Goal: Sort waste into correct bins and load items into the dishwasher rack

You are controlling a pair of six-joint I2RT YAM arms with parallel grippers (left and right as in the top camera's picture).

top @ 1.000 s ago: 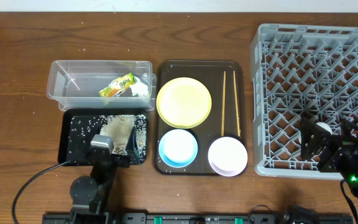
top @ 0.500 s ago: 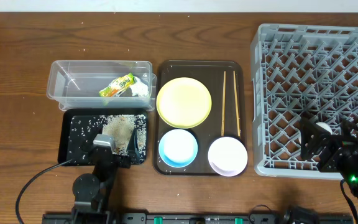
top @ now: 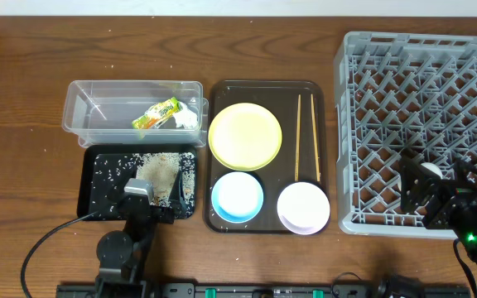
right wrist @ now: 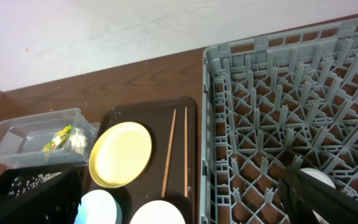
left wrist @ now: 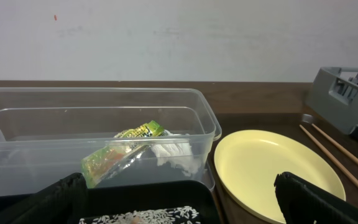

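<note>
The snack wrapper (top: 156, 114) and white tissue (top: 187, 118) lie in the clear tub (top: 89, 112); both also show in the left wrist view, wrapper (left wrist: 120, 152) and tissue (left wrist: 176, 152). Rice scraps (top: 160, 170) lie in the black tray (top: 93, 194). The yellow plate (top: 245, 136), blue bowl (top: 238, 197), white bowl (top: 303, 207) and two chopsticks (top: 298, 136) sit on the brown tray. The small white cup (top: 431, 171) sits in the grey rack (top: 425, 74). My left gripper (top: 151, 209) is open over the black tray's near edge. My right gripper (top: 437, 190) is open by the cup.
The dark brown serving tray (top: 263, 87) stands between the bins and the rack. Bare wooden table (top: 23, 124) lies to the left and behind. The rack's near wall (top: 387, 222) stands just in front of my right gripper.
The left arm has come down very slightly. Nothing else has visibly changed.
</note>
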